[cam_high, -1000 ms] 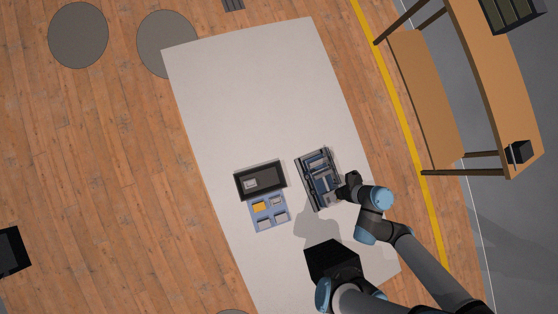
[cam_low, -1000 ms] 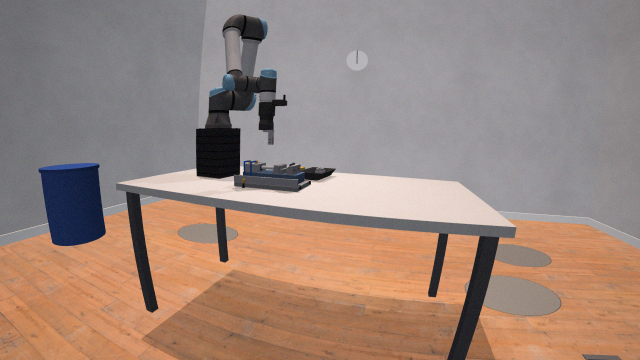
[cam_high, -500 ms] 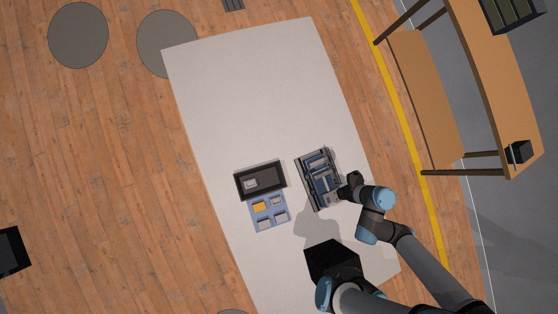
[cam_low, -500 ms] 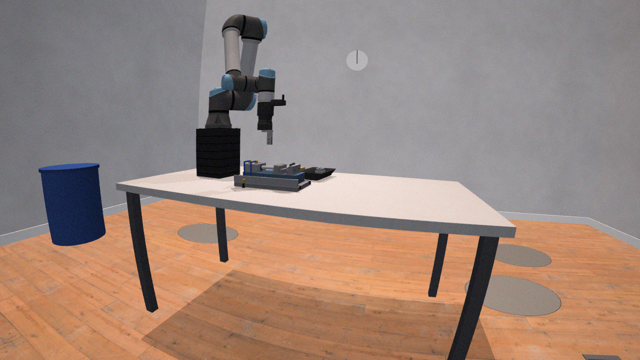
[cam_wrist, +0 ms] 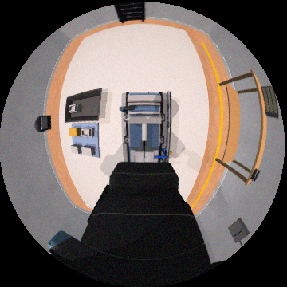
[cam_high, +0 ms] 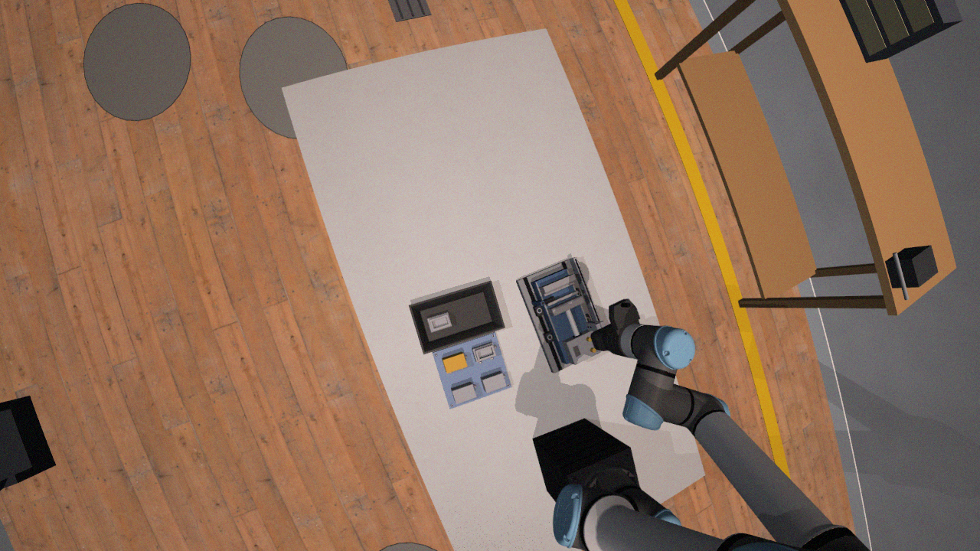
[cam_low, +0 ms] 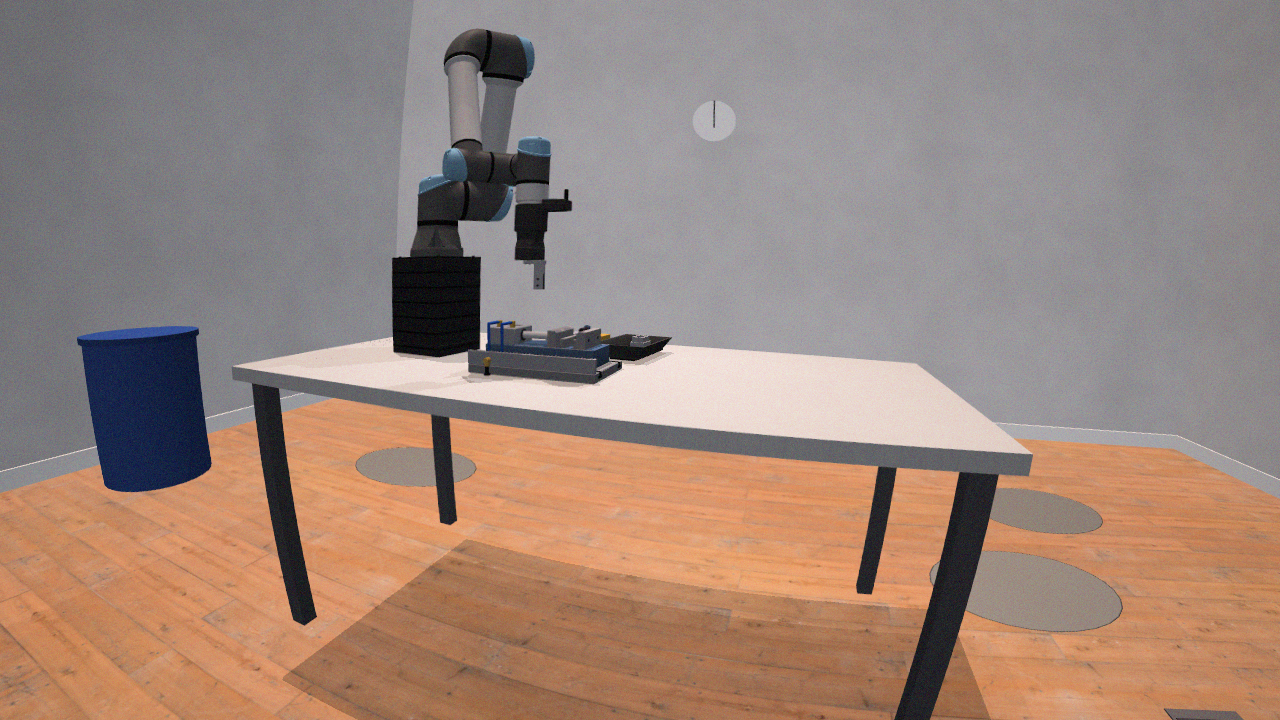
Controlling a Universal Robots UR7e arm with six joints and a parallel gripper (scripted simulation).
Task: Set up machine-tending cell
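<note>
Hovering high over the vise (cam_low: 546, 353), the gripper (cam_low: 537, 279) hangs with its fingers pressed together and nothing between them. From above, the wrist sits over the hose end of the vise, the end closest to the arm's pedestal, so the fixed jaw is at the far end.

Now the relation that matters: the blanks are not under the gripper at all. They lie off to the side, on the infeed plate (cam_high: 477, 373), which sits on the other side of the vise from the wrist, just below the tray (cam_high: 472, 308) in the top view.

On that plate, two aluminium blanks (cam_high: 463, 392) (cam_high: 493, 380) fill the row nearer the arm's base, a brass blank (cam_high: 454, 362) sits behind them, and beside it is a pocketed finished part (cam_high: 484, 352). A second finished part (cam_high: 437, 321) lies flat in the tray.

The vise opening looks free of any blank, though it is small in these views. My read: nothing is seated yet, and the gripper must cross the vise sideways, spread its fingers and drop onto a blank.

The blanks' long sides seem to run roughly parallel to the fixed jaw's face, so little wrist turn looks needed. The stray finished part on the plate needs moving too.
</note>
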